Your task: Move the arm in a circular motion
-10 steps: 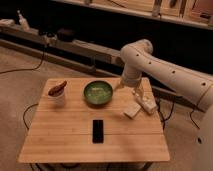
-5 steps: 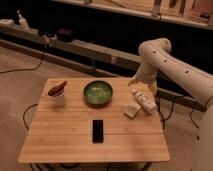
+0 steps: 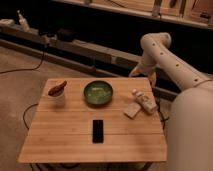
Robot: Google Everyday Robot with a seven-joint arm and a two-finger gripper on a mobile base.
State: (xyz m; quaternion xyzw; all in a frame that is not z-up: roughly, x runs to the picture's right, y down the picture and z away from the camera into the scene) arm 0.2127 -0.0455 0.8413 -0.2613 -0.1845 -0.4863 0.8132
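The white arm point(image 3: 172, 62) of thick rounded tube segments with small dark dots comes in from the lower right. It bends at a bulbous joint point(image 3: 154, 42) and points down. Its gripper point(image 3: 148, 76) hangs at the far right corner of the wooden table point(image 3: 65, 142), just beyond the table's back edge. It holds nothing that I can see.
On the table stand a green bowl point(image 3: 98, 93), a white cup with a red-brown item in it point(image 3: 57, 93), a black phone point(image 3: 98, 130), and pale packets with a small bottle point(image 3: 141, 104) near the right edge. A dark shelf with cables point(image 3: 60, 37) runs behind.
The arm has swung to the right and back, from above the table beside the bowl to beyond the table's far right corner. The things on the table have not moved.
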